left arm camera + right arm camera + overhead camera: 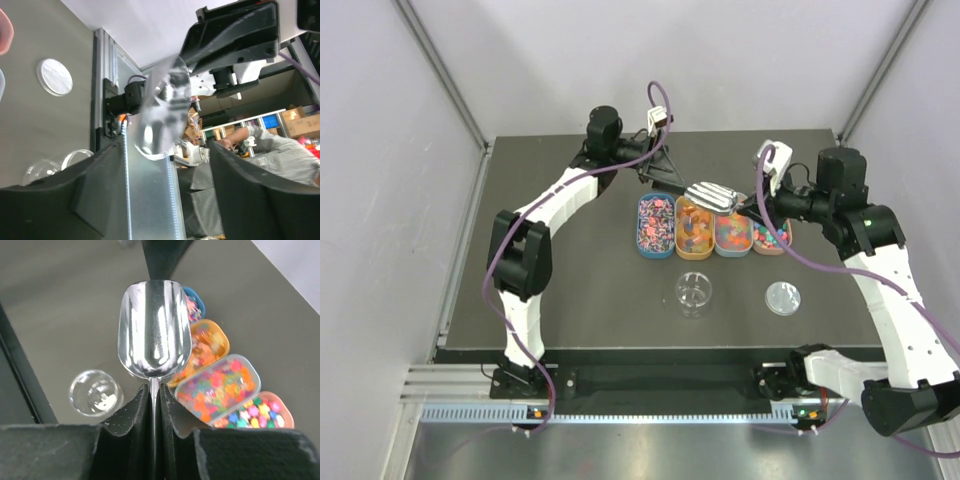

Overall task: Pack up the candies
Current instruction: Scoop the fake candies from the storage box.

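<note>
The candies fill a row of oval trays mid-table: a blue tray [656,225], an orange tray [694,227], a clear tray [732,234] and a pink tray [770,237]. My right gripper [752,206] is shut on the thin handle of a metal scoop [712,194], [155,330], whose empty bowl hangs over the orange tray [209,346]. My left gripper [665,183] stands open just beyond the scoop's tip, its jaws wide apart with nothing between them. In the left wrist view the scoop [165,107] floats ahead of the left gripper [165,165].
A clear round cup [695,293], [96,392] stands open in front of the trays. Its clear lid [782,297], [55,76] lies flat to the right of it. The dark tabletop [570,290] ends at a metal rail by the arm bases.
</note>
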You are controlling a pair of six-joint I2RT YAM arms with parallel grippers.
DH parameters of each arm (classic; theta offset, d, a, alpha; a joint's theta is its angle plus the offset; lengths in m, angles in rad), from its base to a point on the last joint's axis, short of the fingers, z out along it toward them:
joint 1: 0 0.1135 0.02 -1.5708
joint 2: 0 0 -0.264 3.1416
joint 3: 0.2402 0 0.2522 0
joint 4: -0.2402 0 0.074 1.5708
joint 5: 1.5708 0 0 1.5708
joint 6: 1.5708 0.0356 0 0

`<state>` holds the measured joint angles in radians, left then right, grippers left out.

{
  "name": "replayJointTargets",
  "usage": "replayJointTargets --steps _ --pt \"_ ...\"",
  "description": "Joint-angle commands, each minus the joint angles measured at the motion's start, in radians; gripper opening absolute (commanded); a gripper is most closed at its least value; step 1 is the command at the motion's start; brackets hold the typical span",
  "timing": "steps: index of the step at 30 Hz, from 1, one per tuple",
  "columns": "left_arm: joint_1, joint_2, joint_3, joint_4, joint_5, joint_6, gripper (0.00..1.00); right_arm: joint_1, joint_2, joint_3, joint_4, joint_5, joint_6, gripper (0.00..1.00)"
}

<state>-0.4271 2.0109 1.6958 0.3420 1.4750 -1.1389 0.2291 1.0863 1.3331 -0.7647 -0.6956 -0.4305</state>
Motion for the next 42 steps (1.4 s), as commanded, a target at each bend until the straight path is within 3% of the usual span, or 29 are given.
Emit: replayJointTargets --steps 1,5,6,7,9,12,14,15,17,29,35,42 --pt "0.039 -0.012 0.039 0.058 0.015 0.027 0.79 -0.002 -0.019 0.022 -0.051 0.114 -0.059 0.00" --pt "0.105 -0.001 0.096 -0.027 -0.027 0.086 0.81 -0.059 -0.049 -0.082 -0.050 0.283 0.039 0.00" --pt "0.116 -0.006 0.114 -0.070 -0.039 0.152 0.87 -0.072 -0.052 -0.100 -0.051 0.325 0.073 0.00" --pt "0.134 -0.011 0.116 -0.128 -0.060 0.175 0.99 -0.091 -0.054 -0.112 -0.061 0.370 0.096 0.00" --pt "0.154 -0.027 0.096 -0.168 -0.087 0.229 0.98 -0.161 -0.063 -0.140 -0.076 0.415 0.166 0.00" --pt "0.174 -0.040 0.110 -0.389 -0.192 0.404 0.99 -0.221 -0.054 -0.153 -0.105 0.505 0.233 0.00" --pt "0.175 -0.038 0.148 -0.646 -0.304 0.541 0.99 -0.290 -0.036 -0.152 -0.126 0.542 0.259 0.00" --pt "0.174 -0.035 0.194 -0.720 -0.355 0.674 0.99 -0.301 -0.028 -0.149 -0.134 0.551 0.260 0.00" --pt "0.172 -0.037 0.218 -0.831 -0.459 0.779 0.99 -0.318 0.000 -0.135 -0.156 0.576 0.262 0.00" --pt "0.171 -0.055 0.217 -0.960 -0.616 0.921 0.99 -0.323 0.187 -0.123 -0.199 0.564 0.271 0.00" --pt "0.163 -0.063 0.190 -1.008 -0.800 0.999 0.99 -0.300 0.280 -0.097 -0.200 0.570 0.268 0.00" --pt "0.163 -0.074 0.156 -0.976 -0.806 0.981 0.99 -0.254 0.365 -0.043 -0.189 0.610 0.265 0.00"
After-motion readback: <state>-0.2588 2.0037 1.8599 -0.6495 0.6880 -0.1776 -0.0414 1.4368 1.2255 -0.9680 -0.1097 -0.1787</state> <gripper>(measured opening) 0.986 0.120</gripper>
